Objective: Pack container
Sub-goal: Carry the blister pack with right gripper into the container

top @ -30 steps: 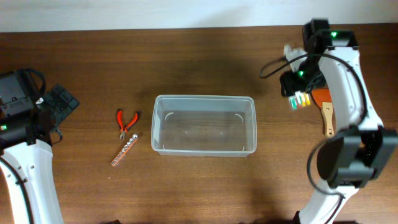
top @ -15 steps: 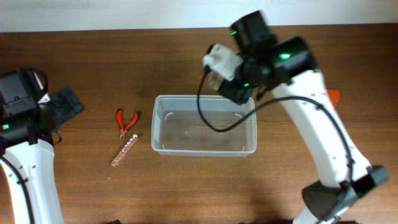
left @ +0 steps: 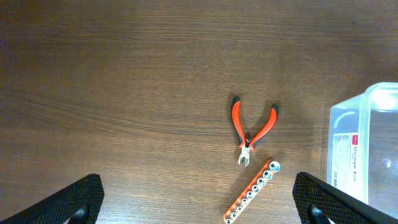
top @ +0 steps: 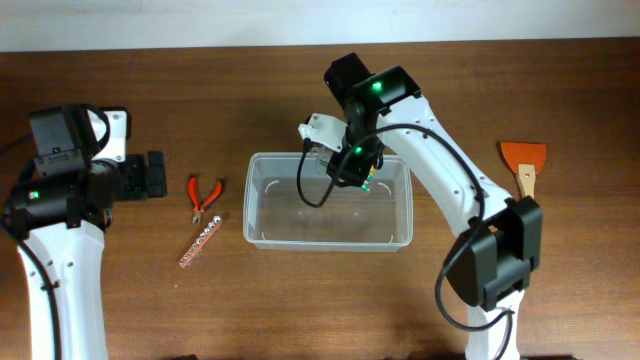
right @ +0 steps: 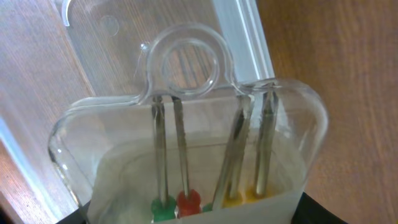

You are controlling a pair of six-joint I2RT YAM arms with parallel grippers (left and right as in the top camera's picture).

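Note:
The clear plastic container (top: 328, 244) stands at the table's middle, with nothing lying in it. My right gripper (top: 350, 165) is shut on a clear blister pack of small screwdrivers (right: 193, 143) with green, red and yellow handles, and holds it above the container's back rim (right: 239, 37). My left gripper (top: 150, 176) is open and empty, left of the container. Red-handled pliers (top: 203, 198) and an orange socket rail (top: 200, 243) lie between it and the container. In the left wrist view the pliers (left: 252, 127), the rail (left: 252, 193) and the container's corner (left: 364, 143) lie ahead of the open fingers (left: 199, 211).
An orange scraper with a wooden handle (top: 525, 165) lies at the far right. The right arm's cable hangs over the container's back left part.
My right arm has swung from the far right to over the container's back rim, carrying the screwdriver pack. My left gripper has moved right, toward the pliers.

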